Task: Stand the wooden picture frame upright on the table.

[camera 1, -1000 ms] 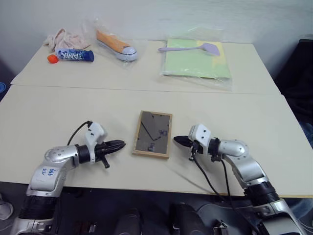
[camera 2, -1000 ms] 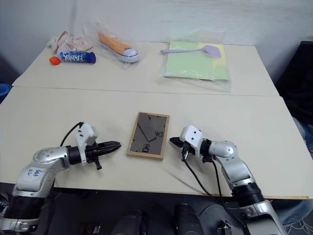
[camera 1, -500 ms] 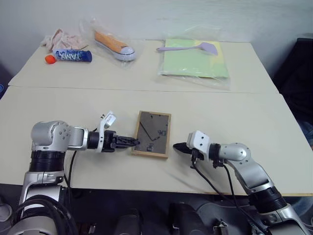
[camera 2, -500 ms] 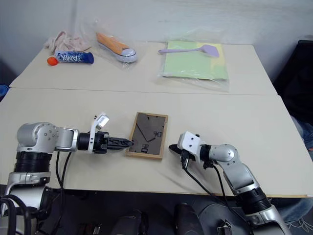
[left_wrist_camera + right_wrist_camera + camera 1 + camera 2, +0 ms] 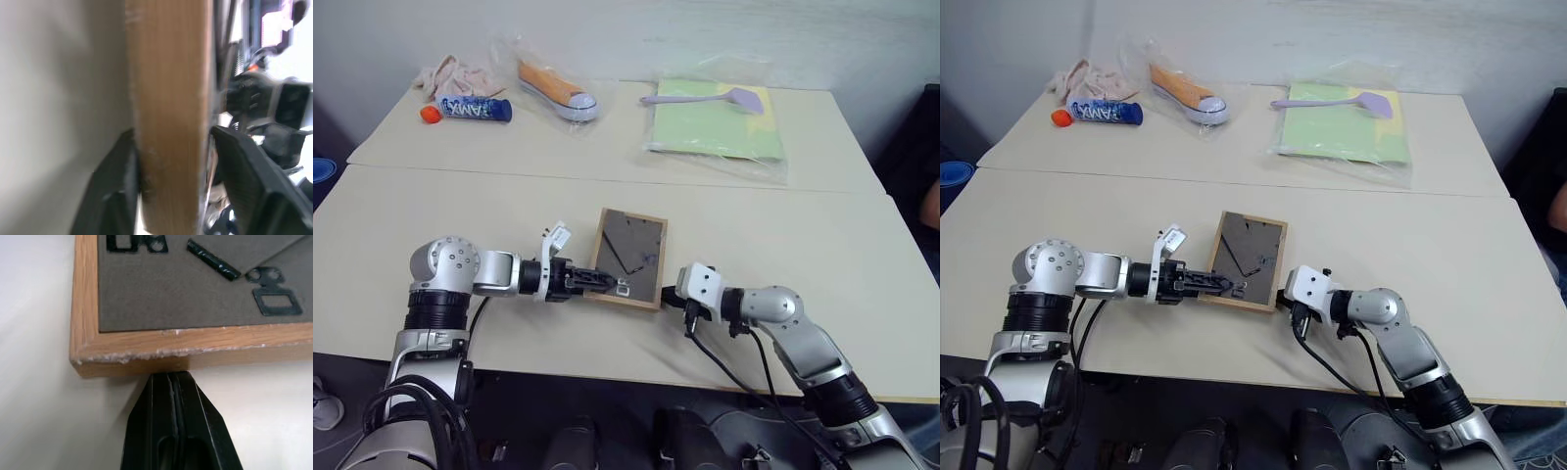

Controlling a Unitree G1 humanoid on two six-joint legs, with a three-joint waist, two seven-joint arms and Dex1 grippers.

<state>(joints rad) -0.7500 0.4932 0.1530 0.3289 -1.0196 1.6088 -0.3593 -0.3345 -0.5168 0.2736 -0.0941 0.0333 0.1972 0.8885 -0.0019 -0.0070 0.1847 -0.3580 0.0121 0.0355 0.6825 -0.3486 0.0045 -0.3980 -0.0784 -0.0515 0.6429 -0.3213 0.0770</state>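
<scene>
Left eye view, table (image 5: 783, 235): pale cream top with a seam across it, running beyond both pincers and carrying every item below.
Green flat packet (image 5: 717, 122): in clear plastic, on the far half of the table, well beyond the right pincer; a lilac spatula (image 5: 700, 96) lies on its far edge.
Orange shoe (image 5: 555, 88): in clear wrap, well beyond the left pincer at the far side.
Pink cloth (image 5: 455, 73): far corner, beside the shoe, just behind the blue tube.
Blue tube (image 5: 468, 109): orange cap, lying just in front of the cloth, well apart from both pincers.
Wooden picture frame (image 5: 629, 257): between the two pincers on the near half of the table, dark back panel with clips facing up; its near left edge appears lifted off the table.
Left pincer (image 5: 603, 283): level, pointing right; the fingers (image 5: 117, 191) straddle the frame's light wood border, one on each face, clamped on it.
Right pincer (image 5: 171, 378): fingers pressed together, tip touching the frame's near outer edge close to a corner.
</scene>
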